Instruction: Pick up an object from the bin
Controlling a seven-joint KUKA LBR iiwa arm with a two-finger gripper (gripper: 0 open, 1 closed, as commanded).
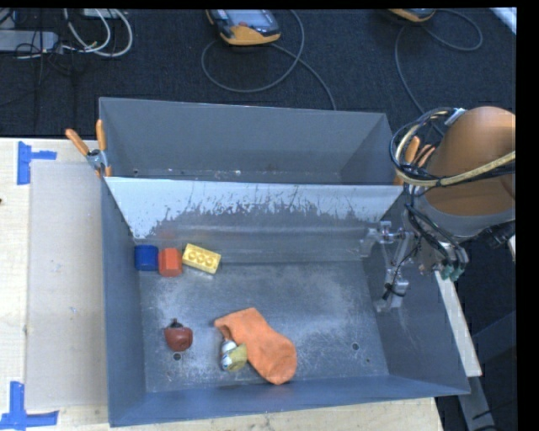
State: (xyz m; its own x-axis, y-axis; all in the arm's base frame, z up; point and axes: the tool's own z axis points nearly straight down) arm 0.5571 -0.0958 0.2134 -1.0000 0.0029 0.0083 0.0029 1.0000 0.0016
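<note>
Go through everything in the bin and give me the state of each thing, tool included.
Blue plastic block: lying flat.
Yellow studded plastic brick: flat, studs up.
Orange plastic block: flat, between those two.
Dark red toy fruit: alone.
Orange cloth: crumpled, against small yellowish thing.
Tool: by right wall, apart from everything.

Past the far side you are looking at a dark, nearly black floor (337, 67), matt and textured like carpet. Pale cables (94, 32) lie bunched on it at the far left, beside a grey power strip (25, 39). Thinner leads loop across the middle. An orange-and-black device (244, 25) sits at the far edge, and a second orange device (413, 13) lies further right. The light falls evenly.
</note>
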